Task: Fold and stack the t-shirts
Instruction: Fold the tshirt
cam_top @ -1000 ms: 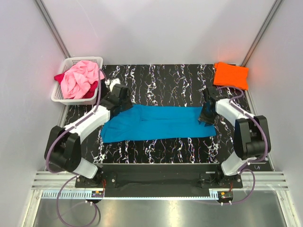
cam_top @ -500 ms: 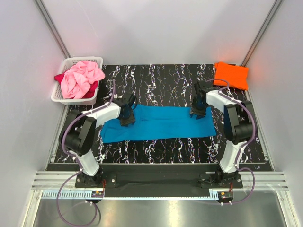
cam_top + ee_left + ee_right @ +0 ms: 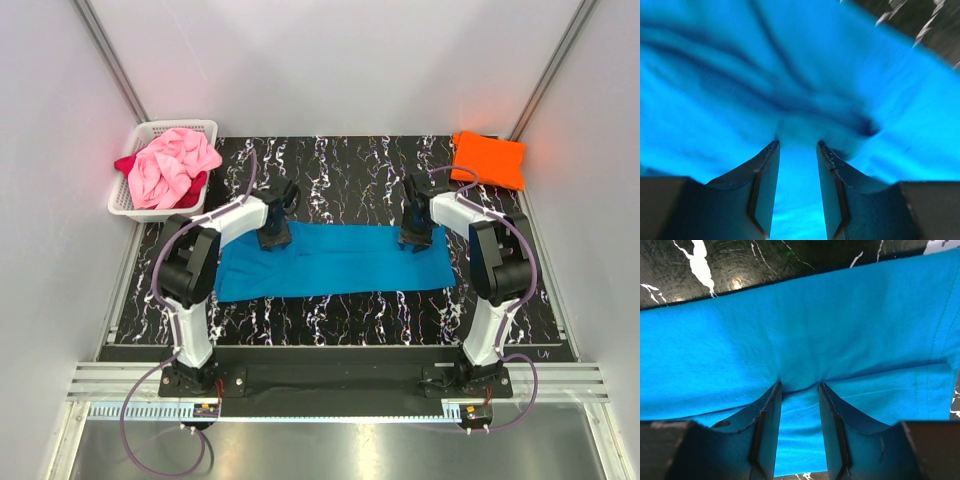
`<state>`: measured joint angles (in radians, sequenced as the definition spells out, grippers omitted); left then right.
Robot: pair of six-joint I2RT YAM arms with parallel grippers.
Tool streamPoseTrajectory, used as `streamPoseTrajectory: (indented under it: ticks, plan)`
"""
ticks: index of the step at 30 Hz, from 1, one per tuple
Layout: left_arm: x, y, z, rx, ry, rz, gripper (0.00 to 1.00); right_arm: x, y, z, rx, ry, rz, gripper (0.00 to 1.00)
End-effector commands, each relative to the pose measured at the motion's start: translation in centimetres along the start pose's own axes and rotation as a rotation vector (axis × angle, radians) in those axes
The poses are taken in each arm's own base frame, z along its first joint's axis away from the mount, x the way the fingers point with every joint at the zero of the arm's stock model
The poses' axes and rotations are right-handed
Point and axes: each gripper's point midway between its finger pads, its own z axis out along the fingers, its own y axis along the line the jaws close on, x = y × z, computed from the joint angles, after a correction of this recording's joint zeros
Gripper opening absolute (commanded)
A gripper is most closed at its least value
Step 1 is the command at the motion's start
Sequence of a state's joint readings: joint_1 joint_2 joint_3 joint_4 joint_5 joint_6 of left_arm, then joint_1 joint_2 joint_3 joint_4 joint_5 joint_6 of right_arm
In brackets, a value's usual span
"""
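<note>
Orange t-shirt (image 3: pixel 487 160) folded, left claw (image 3: pixel 273 240) and right claw (image 3: pixel 412 241) part open over the turquoise t-shirt (image 3: pixel 340 262) mid-fold — pink t-shirt (image 3: pixel 168 166) and dark red t-shirt (image 3: pixel 124 163) unfolded in the basket (image 3: pixel 180 125).

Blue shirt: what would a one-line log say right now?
turquoise t-shirt: folded into a long strip | left gripper: part open over cloth | right gripper: part open over cloth | orange t-shirt: folded, far-right corner

Dark red t-shirt (image 3: pixel 122 162): mostly buried under pink t-shirt (image 3: pixel 170 165).
Turquoise t-shirt (image 3: pixel 800 75): blurred, cropped by left wrist view's edges.
Left gripper (image 3: pixel 797 146), right gripper (image 3: pixel 800 386): no pinch on cloth.
</note>
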<state>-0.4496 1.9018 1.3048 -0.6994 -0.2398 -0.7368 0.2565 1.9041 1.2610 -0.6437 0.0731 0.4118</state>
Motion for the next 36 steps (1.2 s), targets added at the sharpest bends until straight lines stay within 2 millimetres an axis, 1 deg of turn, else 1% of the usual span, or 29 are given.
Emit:
streamPoseTrajectory:
  ticks: [1,4,5,6,7,8,9,13,14,17,18,20,21,23,24,25,26,27,28,29,30,31,32,33,34,36]
  plan:
    - [-3.2,-0.6,0.0,-0.01,-0.042,-0.006,0.41,3.9,-1.8,1.0,0.089,0.105,0.008,0.42]
    - [-4.7,-1.2,0.6,0.003,-0.034,-0.021,0.41,4.4,-2.4,0.4,0.107,0.113,0.019,0.42]
    - [-5.2,-0.8,0.7,-0.001,-0.03,-0.036,0.41,4.5,-2.6,0.1,0.114,0.112,0.025,0.42]
    - [-5.5,-0.8,1.0,-0.001,-0.026,-0.037,0.41,4.6,-2.8,0.0,0.124,0.113,0.028,0.42]
    - [-6.2,-1.2,0.8,0.013,-0.032,-0.044,0.41,4.7,-3.0,-0.2,0.134,0.112,0.027,0.41]
    - [-6.4,-1.0,1.3,0.007,-0.024,-0.051,0.42,4.7,-3.1,-0.5,0.139,0.11,0.031,0.41]
    - [-6.9,-1.2,1.3,0.013,-0.029,-0.05,0.42,4.7,-3.2,-0.6,0.143,0.109,0.032,0.41]
    - [-6.9,-1.1,2.4,0.005,-0.006,-0.052,0.42,4.7,-3.4,-1.2,0.154,0.104,0.043,0.41]
    - [-6.7,-1.2,3.0,0.001,0.008,-0.052,0.42,4.8,-3.5,-1.4,0.158,0.105,0.047,0.41]
    - [-7.3,-2.0,3.6,0.028,0.022,-0.058,0.42,5.3,-3.5,-1.8,0.16,0.116,0.058,0.4]
    - [-7.6,-2.6,4.2,0.041,0.028,-0.052,0.43,5.4,-3.4,-2.0,0.159,0.117,0.062,0.4]
    - [-8.2,-3.2,4.7,0.056,0.028,-0.043,0.43,5.8,-3.4,-2.3,0.162,0.12,0.068,0.39]
    - [-9.0,-4.0,5.0,0.076,0.022,-0.041,0.43,6.0,-3.4,-2.5,0.16,0.121,0.072,0.39]
    - [-9.5,-5.4,5.3,0.129,0.034,-0.009,0.43,6.5,-3.1,-3.0,0.145,0.123,0.085,0.39]
    - [-10.9,-6.7,4.8,0.171,0.007,-0.004,0.43,6.8,-2.8,-3.2,0.132,0.127,0.083,0.39]
    - [-10.6,-7.5,5.9,0.196,0.037,0.005,0.43,7.1,-2.5,-3.4,0.125,0.127,0.09,0.39]
    - [-11.0,-8.1,6.0,0.218,0.033,0.024,0.43,7.4,-2.3,-3.6,0.117,0.13,0.094,0.39]
    - [-12.3,-9.7,5.4,0.276,0.014,0.028,0.43,7.9,-1.7,-3.8,0.099,0.138,0.086,0.39]
    - [-12.1,-10.4,6.3,0.298,0.034,0.032,0.43,8.2,-1.3,-3.9,0.091,0.139,0.091,0.39]
    - [-12.4,-10.9,6.7,0.313,0.033,0.031,0.43,8.6,-1.1,-4.1,0.084,0.144,0.093,0.39]
    - [-14.0,-12.0,5.9,0.354,-0.002,0.027,0.44,9.0,-0.6,-4.3,0.069,0.152,0.09,0.38]
    - [-14.3,-12.7,5.9,0.389,0.003,0.023,0.45,9.4,0.1,-4.5,0.058,0.155,0.089,0.38]
    - [-14.3,-13.1,6.6,0.399,0.012,0.011,0.45,9.7,0.5,-4.7,0.051,0.157,0.083,0.38]
    - [-15.2,-13.8,6.0,0.443,0.001,0.003,0.45,10.0,1.0,-4.8,0.038,0.167,0.08,0.38]
    - [-16.1,-14.1,6.0,0.472,-0.021,-0.008,0.45,10.4,1.6,-5.0,0.028,0.167,0.071,0.38]
    - [-16.6,-14.3,5.7,0.508,-0.025,-0.038,0.46,10.4,2.0,-5.4,0.033,0.159,0.062,0.37]
